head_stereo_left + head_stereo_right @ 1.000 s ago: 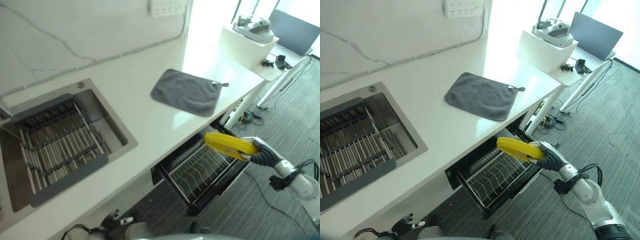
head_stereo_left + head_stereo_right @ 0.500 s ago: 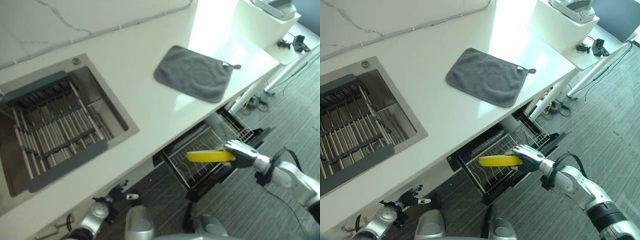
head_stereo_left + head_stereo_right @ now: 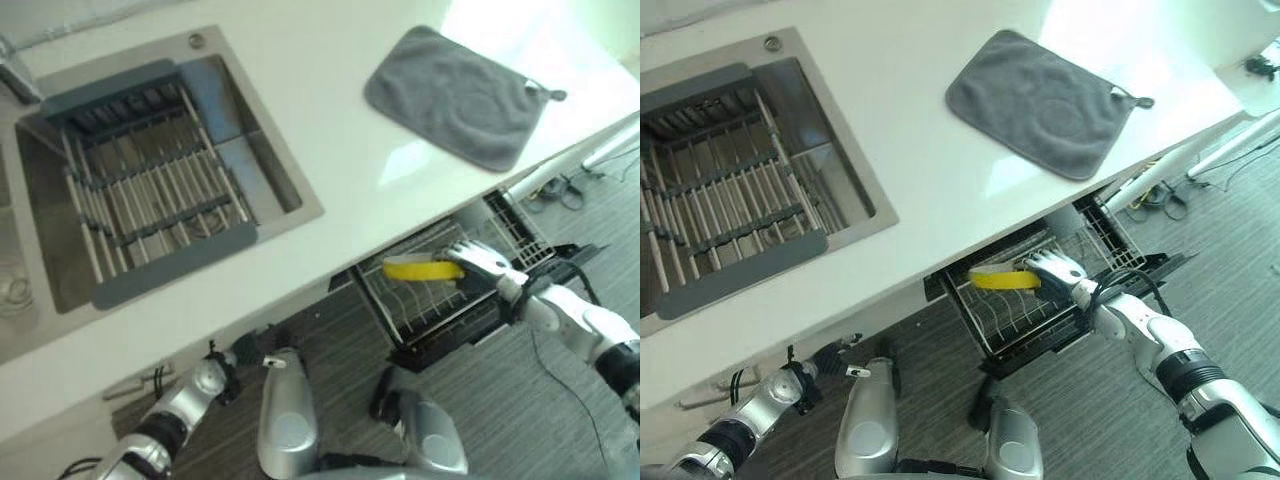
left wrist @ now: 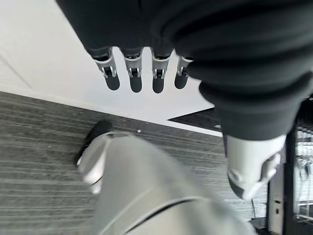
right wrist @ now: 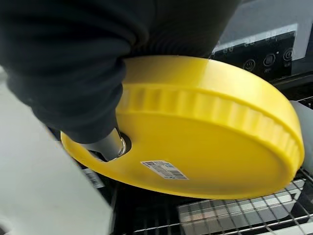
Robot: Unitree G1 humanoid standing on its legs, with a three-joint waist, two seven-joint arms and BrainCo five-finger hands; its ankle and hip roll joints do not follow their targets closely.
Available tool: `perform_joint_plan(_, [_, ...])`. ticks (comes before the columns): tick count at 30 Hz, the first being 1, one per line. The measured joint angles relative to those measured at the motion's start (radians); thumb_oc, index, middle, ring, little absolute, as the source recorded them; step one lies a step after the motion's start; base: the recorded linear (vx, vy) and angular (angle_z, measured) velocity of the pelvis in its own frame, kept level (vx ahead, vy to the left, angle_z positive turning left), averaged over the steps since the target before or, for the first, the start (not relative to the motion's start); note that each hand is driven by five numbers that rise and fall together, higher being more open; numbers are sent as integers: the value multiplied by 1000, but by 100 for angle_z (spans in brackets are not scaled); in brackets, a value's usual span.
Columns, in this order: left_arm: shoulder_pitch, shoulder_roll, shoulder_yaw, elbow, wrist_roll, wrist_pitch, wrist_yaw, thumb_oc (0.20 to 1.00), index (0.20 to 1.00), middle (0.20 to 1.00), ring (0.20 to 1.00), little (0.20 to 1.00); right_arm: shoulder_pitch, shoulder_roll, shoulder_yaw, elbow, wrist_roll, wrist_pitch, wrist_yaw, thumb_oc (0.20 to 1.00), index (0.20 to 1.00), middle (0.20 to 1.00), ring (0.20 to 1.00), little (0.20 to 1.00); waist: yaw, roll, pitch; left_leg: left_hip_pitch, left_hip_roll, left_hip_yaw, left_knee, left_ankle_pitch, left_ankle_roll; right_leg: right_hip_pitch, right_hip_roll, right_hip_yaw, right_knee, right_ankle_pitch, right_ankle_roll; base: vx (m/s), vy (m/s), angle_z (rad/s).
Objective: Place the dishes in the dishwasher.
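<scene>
The robot's right hand (image 3: 1058, 268) is holding a yellow plate (image 3: 1004, 278) over the pulled-out wire rack (image 3: 1025, 315) of the dishwasher (image 3: 545, 275), just below the front edge of the white countertop (image 3: 330, 170). The plate is tilted nearly upright, its far edge pointing toward the robot's left, with the hand at its right edge. In the right wrist view the plate's (image 5: 205, 132) ribbed underside, with a small printed sticker (image 5: 164, 170) on it, is sitting hard against the hand (image 5: 105, 142), a finger pressed to its base, and rack wires are showing beneath it. The fingers are clamped on the rim, though how far they wrap around it cannot be told. A grey, cup-like thing (image 3: 1067, 220) is standing in the rack behind the plate.

The left hand (image 3: 222, 372) is hanging low by the cabinet front under the counter, well apart from the dishwasher. In its own wrist view the fingers (image 4: 134, 73) are hanging straight in a row, loose and holding nothing, above grey carpeted floor (image 4: 39, 132).

On the countertop, a grey cloth (image 3: 455, 95) is lying flat above the dishwasher. To the robot's left, a steel sink (image 3: 265, 170) is carrying a dark-framed roll-up drying rack (image 3: 140, 190) across its basin.
</scene>
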Motion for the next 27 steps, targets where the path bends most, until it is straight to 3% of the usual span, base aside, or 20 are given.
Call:
perform_joint_plan(8, [-54,7,-67,8,-5,-1,12,1000,1000,1000,1000,1000,-140,57,81,143,1,48,-31,200,200,200,200,200,12,20,18,-56,-30,-9,22,5,12,-65,-35,0,50,-14,4,-61,35,7])
perform_joint_plan(12, [-86,-6,-98,19,-15,-3,34,1000,1000,1000,1000,1000,-188,102,110,202,-61,90,-216,200,200,200,200,200,8,33,21,-103,-33,-7,46,-1,20,-114,-43,9,75,-16,6,-69,63,-1])
perform_joint_plan(16, [-145,-68,-146,77,-41,-31,79,1000,1000,1000,1000,1000,-258,174,128,327,-158,182,-430,200,200,200,200,200,7,57,25,-166,-48,11,54,6,32,-204,-66,30,114,-17,5,-103,100,-7])
perform_joint_plan(20, [-162,-75,-155,79,-62,-61,112,1000,1000,1000,1000,1000,-301,174,159,337,-240,236,-549,200,200,200,200,200,6,70,24,-226,-53,20,68,8,39,-280,-74,52,142,-17,5,-60,59,-5])
perform_joint_plan(27, [-158,-76,-157,73,-80,-98,149,1000,1000,1000,1000,1000,-330,173,222,336,-285,307,-641,200,200,200,200,200,7,82,24,-265,-57,19,64,15,42,-332,-79,58,155,-18,6,-41,26,-2])
